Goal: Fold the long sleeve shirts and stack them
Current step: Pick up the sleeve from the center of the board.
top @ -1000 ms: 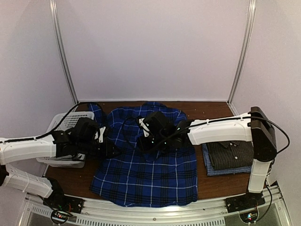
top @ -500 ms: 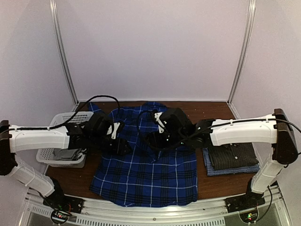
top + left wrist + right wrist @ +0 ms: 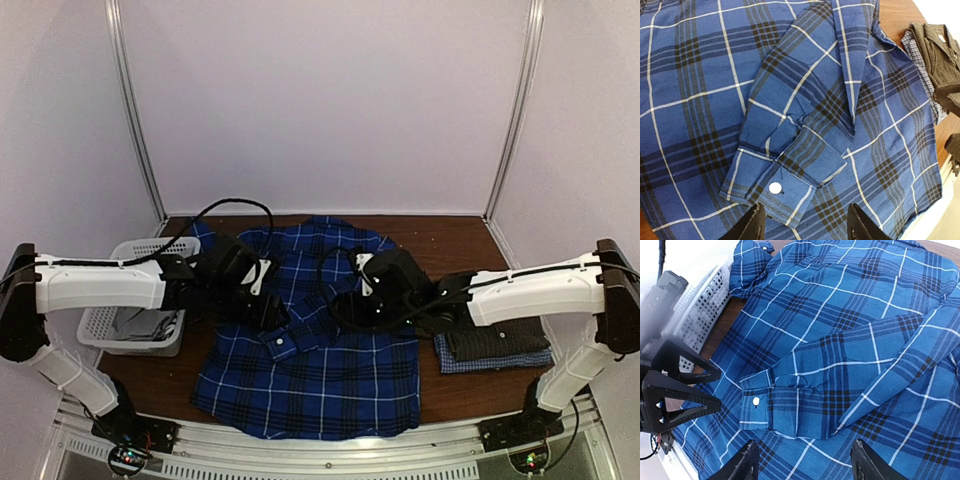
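The royal-blue plaid shirt (image 3: 310,370) lies spread at the centre of the desk (image 3: 450,235), one sleeve folded across its body. The buttoned cuff (image 3: 785,185) sits just below both grippers. The left gripper (image 3: 806,207) hangs open and empty over the shirt's 9 o'clock side. The right gripper (image 3: 804,442), also open and empty, is toward 3 o'clock. At 3 o'clock the folded dark grey striped shirt (image 3: 495,340) rests on the pale blue shirt (image 3: 465,362). The white mesh basket (image 3: 110,320) stands at 9 o'clock.
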Controlling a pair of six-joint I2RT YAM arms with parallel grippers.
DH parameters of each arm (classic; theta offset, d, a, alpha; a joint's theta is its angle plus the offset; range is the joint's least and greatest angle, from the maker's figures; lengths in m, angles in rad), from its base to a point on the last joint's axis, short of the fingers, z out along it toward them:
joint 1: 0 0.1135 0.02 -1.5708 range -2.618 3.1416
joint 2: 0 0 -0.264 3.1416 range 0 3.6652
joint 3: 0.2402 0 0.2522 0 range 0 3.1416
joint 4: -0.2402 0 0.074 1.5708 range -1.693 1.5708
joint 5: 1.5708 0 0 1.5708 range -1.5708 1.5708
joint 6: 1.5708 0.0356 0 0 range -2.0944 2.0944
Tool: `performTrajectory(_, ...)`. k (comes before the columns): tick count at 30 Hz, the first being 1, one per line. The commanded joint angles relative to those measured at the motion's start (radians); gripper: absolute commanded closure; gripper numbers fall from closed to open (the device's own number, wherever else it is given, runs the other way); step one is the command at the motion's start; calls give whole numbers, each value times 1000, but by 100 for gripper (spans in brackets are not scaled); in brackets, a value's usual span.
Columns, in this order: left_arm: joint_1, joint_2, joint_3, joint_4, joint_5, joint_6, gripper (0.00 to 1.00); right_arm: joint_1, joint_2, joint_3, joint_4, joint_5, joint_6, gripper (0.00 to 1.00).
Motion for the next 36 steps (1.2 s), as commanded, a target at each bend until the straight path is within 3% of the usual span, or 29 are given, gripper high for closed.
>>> performTrajectory(1,-1,-6,-16,-9,-32,14,42,-5,48,-17,84,-54,65,37)
performTrajectory(9,-51,67,-35,6,-46,46,43,22,127,-16,159,-60,128,42)
performTrajectory(27,-196,312,87,-105,-280,52,46,13,-121,-198,118,94,183,42)
performTrajectory(32,-214,366,134,-172,-365,35,59,13,-139,-207,113,97,183,42)
performTrajectory(36,-220,352,156,-190,-378,35,77,12,-154,-208,105,108,183,42)
